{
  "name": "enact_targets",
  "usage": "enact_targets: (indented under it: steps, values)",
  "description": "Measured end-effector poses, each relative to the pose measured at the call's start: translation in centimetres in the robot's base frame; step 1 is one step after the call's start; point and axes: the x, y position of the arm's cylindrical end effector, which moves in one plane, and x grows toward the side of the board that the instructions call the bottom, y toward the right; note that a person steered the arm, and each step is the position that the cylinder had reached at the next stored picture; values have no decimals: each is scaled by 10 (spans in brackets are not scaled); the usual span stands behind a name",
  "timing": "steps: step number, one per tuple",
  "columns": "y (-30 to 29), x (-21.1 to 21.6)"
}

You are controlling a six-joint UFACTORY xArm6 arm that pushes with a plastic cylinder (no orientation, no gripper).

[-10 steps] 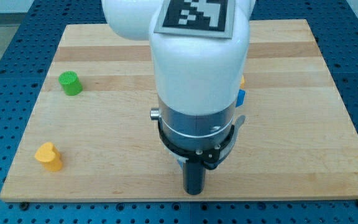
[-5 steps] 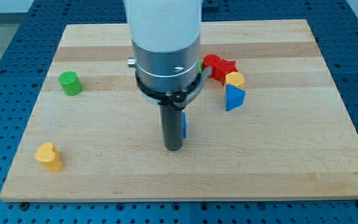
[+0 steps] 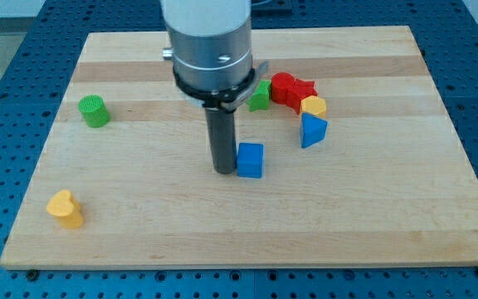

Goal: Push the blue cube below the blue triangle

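- Wooden board (image 3: pixel 139 208) lay on a blue perforated table (image 3: pixel 7 75).
- My tip (image 3: pixel 223 171) was a bare rod with no jaws; it rested on the board.
- Blue cube (image 3: pixel 250 160) sat touching it on the view's right.
- Blue triangle (image 3: pixel 312 130) stood further right and slightly higher in the view, apart from the cube.

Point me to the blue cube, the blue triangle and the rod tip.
blue cube (image 3: pixel 251 159), camera view, middle of its front face.
blue triangle (image 3: pixel 312 130), camera view, centre of its face.
my tip (image 3: pixel 223 170), camera view, rod's very end, just left of the cube.
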Motion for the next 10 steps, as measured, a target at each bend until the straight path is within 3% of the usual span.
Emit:
enact_targets:
  steps: [2, 5, 10]
  values:
    - [39, -4]
    - [39, 20]
    - [69, 20]
